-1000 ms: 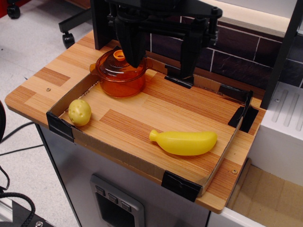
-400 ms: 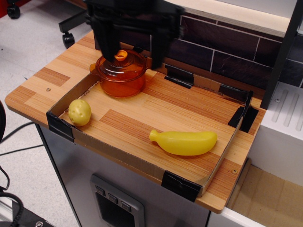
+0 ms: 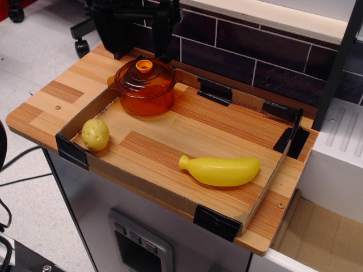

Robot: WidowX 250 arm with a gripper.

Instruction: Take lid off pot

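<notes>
The translucent orange pot (image 3: pixel 143 97) stands at the back left of the cardboard-walled tray (image 3: pixel 170 190). The orange lid (image 3: pixel 144 75) sits on it, with its small ring knob (image 3: pixel 144 66) at the centre. My black gripper (image 3: pixel 137 44) hangs behind and above the pot, its two fingers spread wide, one to each side of the knob and higher than it. It holds nothing.
A yellow potato (image 3: pixel 95 134) lies at the tray's front left corner. A yellow banana (image 3: pixel 221 170) lies at the front right. A dark brick wall (image 3: pixel 255 56) backs the table. Black clips (image 3: pixel 214 90) hold the tray's corners.
My gripper has moved left and back across the pot, from right of the knob to behind it, and has come down. The pot and lid have not moved.
</notes>
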